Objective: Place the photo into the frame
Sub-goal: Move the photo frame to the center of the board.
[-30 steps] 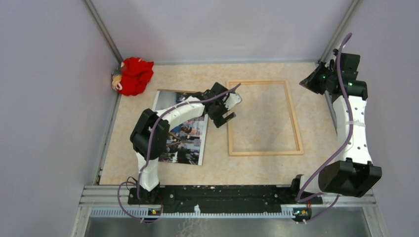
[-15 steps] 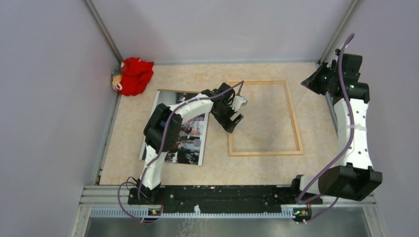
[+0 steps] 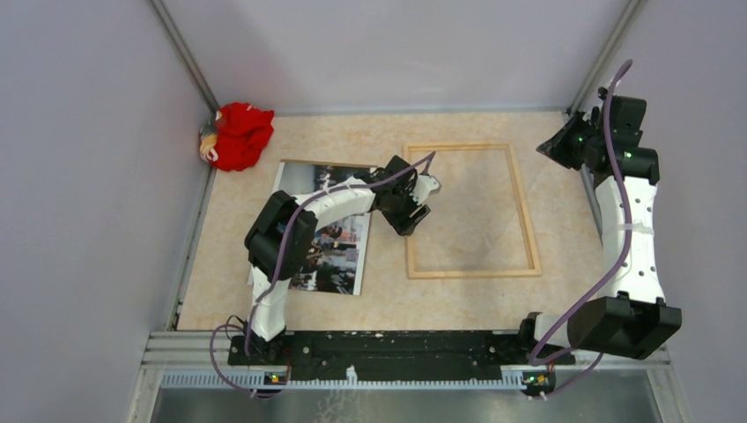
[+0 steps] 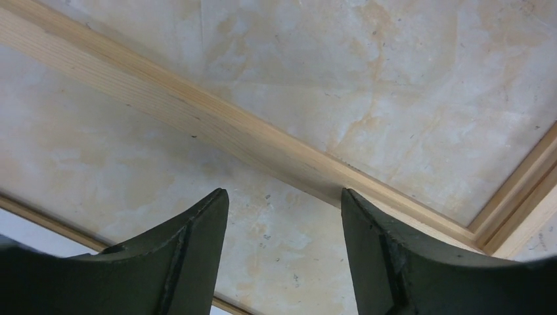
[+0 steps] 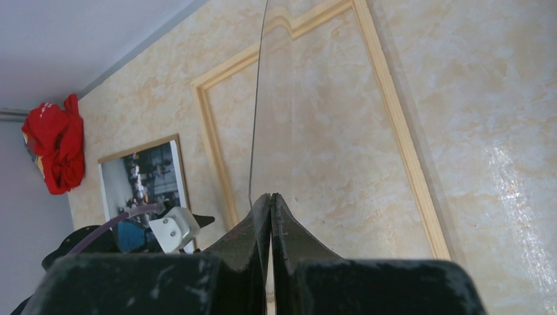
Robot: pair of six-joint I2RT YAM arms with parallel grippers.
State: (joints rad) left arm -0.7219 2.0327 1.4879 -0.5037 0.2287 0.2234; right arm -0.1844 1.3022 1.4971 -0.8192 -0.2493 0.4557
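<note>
Right tool (image 5: pixel 271 195) pinches thin clear sheet (image 5: pixel 279 131) near pale-wood frame (image 5: pixel 211 141).

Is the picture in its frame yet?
Not yet. Nothing looks finished: the frame lies empty. Right now the right gripper pinches a clear sheet, and the open left gripper hovers at the frame's left rail. Still to do: the photo, lying beside the frame, has to go inside.

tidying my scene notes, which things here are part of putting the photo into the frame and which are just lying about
Part of the job:
- photo
- frame
- clear sheet, pinched in the right gripper
- left gripper, open at the frame's left rail

Just lying about:
- red cloth bundle, in the far left corner
</note>
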